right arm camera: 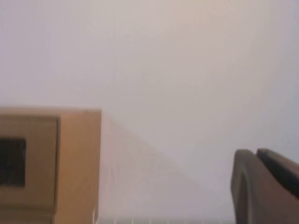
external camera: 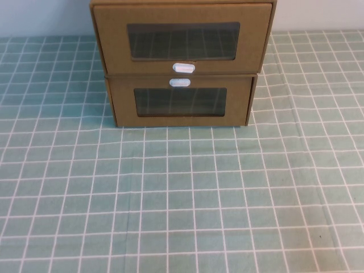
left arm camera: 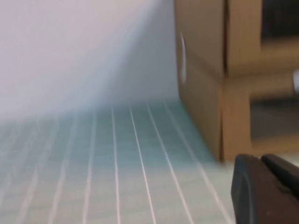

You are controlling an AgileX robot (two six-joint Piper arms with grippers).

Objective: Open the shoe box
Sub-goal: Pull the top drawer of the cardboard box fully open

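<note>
Two stacked shoe boxes (external camera: pixel 227 71), left hand (left arm camera: pixel 261 163) and right hand (right arm camera: pixel 257 156) flanking, both closed empty

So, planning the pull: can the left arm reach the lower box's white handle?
Probably yes: the left claw sits low, well short of the lower box's left corner, and bare cloth fronts the handle. The right claw, shut, hangs higher on its right.

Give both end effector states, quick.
Left end effector: low, left of the shoe box; state cannot be told.
Right end effector: right of the shoe box, closed, holding nothing.
</note>
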